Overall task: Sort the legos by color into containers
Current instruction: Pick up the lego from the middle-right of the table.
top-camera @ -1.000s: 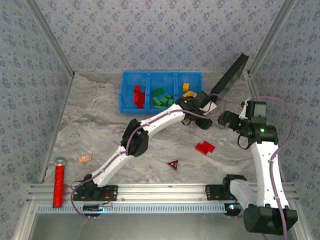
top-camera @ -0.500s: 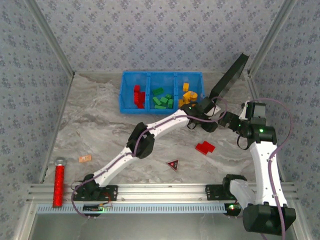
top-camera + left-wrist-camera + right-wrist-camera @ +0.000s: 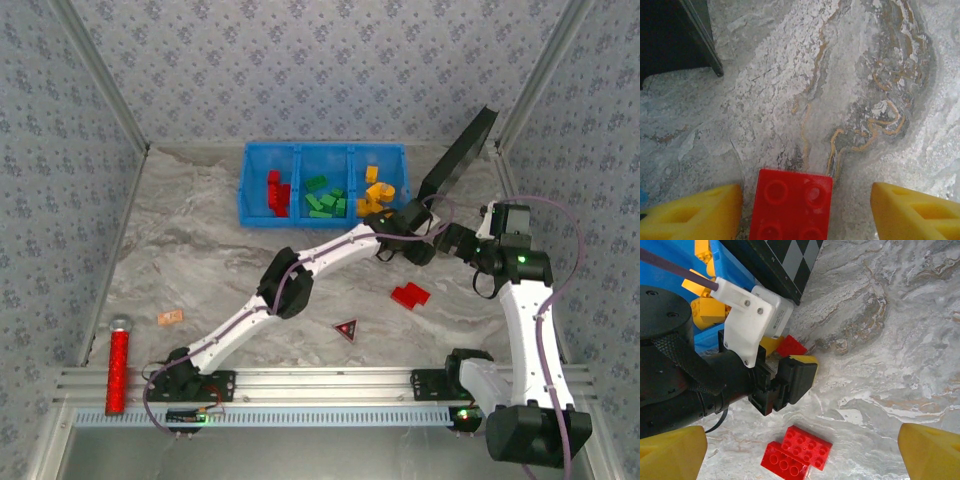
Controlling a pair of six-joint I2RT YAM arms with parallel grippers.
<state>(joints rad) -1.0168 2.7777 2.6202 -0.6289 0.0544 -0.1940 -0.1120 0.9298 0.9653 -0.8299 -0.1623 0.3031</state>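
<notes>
The left arm (image 3: 285, 290) stretches long and low from its base at the near left, elbow barely bent. Its wrist is turned so the left hand (image 3: 805, 195) points down, yellow fingers (image 3: 695, 212) parted about halfway. The right arm (image 3: 530, 310) rises from its base at the near right and folds inward at the wrist, with the right hand (image 3: 802, 445) well above the table and close beside the left one. Its fingers (image 3: 930, 452) appear spread wide, though only their tips are visible.

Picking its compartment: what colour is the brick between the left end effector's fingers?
The brick is red; the left wrist view shows it best.
</notes>
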